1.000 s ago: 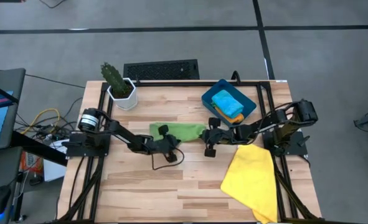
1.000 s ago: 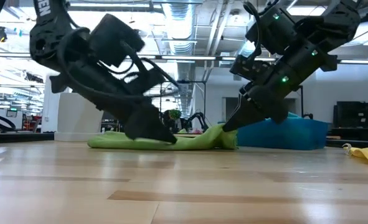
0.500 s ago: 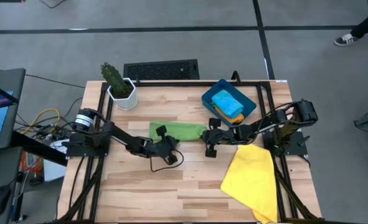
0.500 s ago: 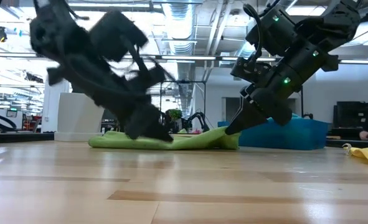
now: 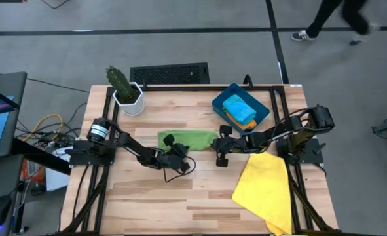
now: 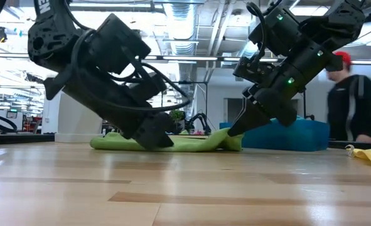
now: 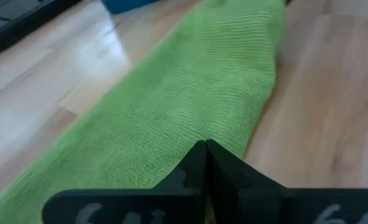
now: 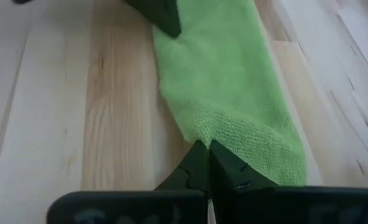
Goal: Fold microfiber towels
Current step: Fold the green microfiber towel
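One green towel (image 5: 188,139) lies as a long folded strip across the table's middle; it also shows in the low view (image 6: 185,143). My left gripper (image 5: 175,146) is shut at the strip's near edge, left of its middle. My right gripper (image 5: 217,139) is shut at the strip's right end. A light blue towel (image 5: 236,105) and an orange towel (image 5: 247,122) lie folded in the teal bin (image 5: 258,103). The yellow towel (image 5: 265,187) lies spread at the near right. A second green towel is not in view. My left gripper has its shut, empty fingers at the green towel's near long edge (image 7: 196,134). It comes slanting down from the table's left and near side. The towel lies flat on the table around the fingers. My right gripper pinches the towel's right end (image 8: 218,134) at its near corner between its shut fingers (image 8: 202,163). It comes slanting down from the table's right, along the strip. That end (image 6: 234,134) is raised a little; the remainder lies on the table.
A cactus in a white pot (image 5: 124,92) stands at the far left corner. The teal bin sits at the far right. The yellow towel hangs over the table's near right corner. Bare wood (image 5: 154,193) lies in front of the arms. A person (image 6: 351,107) is in the room behind.
My left gripper has shifted a little toward the table's right and near edge along the towel's near edge, and its wrist has turned. My right gripper and the towel have stayed about where they were.
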Controlling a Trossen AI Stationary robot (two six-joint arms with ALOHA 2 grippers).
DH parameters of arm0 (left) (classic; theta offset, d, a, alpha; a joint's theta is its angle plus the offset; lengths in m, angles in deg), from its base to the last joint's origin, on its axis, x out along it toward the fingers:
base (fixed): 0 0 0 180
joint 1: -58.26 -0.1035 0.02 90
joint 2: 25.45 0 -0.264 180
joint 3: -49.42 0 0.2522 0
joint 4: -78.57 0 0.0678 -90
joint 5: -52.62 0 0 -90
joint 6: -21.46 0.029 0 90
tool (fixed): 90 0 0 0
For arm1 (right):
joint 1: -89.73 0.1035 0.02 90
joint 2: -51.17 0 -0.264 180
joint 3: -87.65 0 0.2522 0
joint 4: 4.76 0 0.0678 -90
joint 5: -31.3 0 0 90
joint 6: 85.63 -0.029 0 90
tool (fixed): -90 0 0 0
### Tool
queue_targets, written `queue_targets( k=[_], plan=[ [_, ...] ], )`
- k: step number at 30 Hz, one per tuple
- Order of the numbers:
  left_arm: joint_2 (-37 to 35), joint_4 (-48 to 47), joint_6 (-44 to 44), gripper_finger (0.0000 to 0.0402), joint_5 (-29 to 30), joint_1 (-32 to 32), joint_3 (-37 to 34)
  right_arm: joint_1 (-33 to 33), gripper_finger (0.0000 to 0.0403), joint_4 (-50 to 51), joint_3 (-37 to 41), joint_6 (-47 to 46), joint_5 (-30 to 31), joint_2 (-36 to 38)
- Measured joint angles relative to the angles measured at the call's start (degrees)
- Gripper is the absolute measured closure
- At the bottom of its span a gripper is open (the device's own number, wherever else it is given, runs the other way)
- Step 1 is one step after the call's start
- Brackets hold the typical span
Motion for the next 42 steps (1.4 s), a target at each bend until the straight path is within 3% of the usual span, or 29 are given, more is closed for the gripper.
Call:
queue_targets(
  k=[8, 15, 22, 29, 34, 42],
  plan=[
    [1.51, -2.07, -0.48, 0.0401, 0.12, 0.22, 1.60, -0.01, 0.0381, 0.04, -0.39, 0.51, 0.20, 0.00],
    [1.44, -2.53, 0.11, 0.0402, -0.58, 0.22, 1.59, -0.26, 0.0386, -0.23, -7.38, 10.52, 0.33, 0.00],
    [-3.33, -4.95, 5.37, 0.0402, -1.24, 1.37, 1.43, -1.59, 0.0385, -0.41, -11.69, 14.41, -4.61, 0.02],
    [-9.97, -12.02, 7.79, 0.0402, 6.91, 1.97, -0.03, -2.53, 0.0380, 2.85, -11.69, 12.51, -5.19, 0.04],
    [-7.33, -3.86, 11.32, 0.0401, -4.81, -2.50, -3.07, -2.40, 0.0384, 3.42, -11.69, 12.47, -5.18, 0.04],
    [-5.27, 1.77, 18.49, 0.0401, -8.06, -8.55, -2.32, -2.40, 0.0379, 4.13, -11.67, 11.70, -5.19, 0.04]
  ],
)
